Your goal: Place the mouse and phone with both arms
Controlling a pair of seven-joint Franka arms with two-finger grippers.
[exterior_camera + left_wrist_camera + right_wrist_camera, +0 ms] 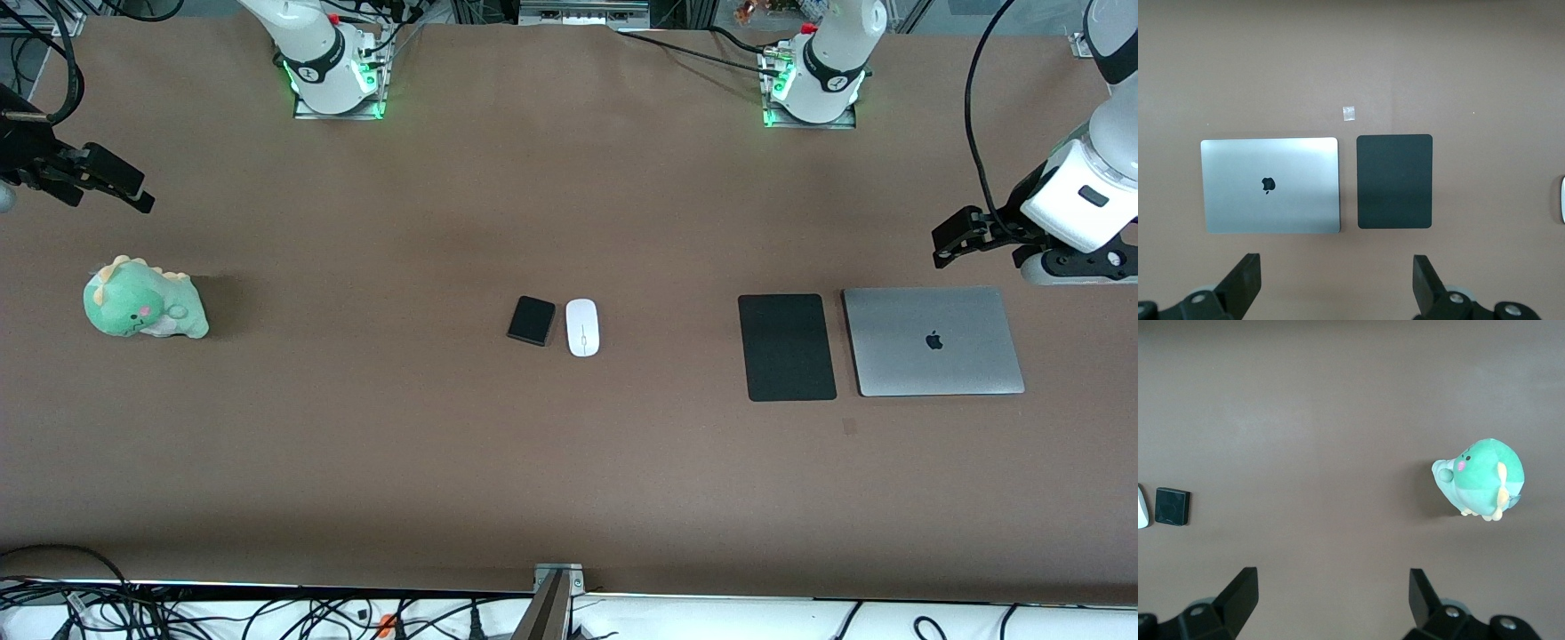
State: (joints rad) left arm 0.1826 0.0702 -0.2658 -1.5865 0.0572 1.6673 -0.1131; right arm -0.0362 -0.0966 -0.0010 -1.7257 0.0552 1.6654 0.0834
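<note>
Mouse (582, 327) at frame centre, long axis running top to bottom, I see the phone (532, 321) just beside it, slightly tilted, left gripper (965, 238) at the right edge above the laptop (932, 341), fingers apart, right gripper (107, 182) upper left, fingers apart, both empty.

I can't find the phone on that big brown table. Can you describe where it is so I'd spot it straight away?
Look at the middle of the brown table, well away from the silver laptop and the flat black mat beside it. Two small things lie side by side there. The phone is the thick black slab with rounded corners; its neighbour, the mouse, is a white glossy oval.
</note>
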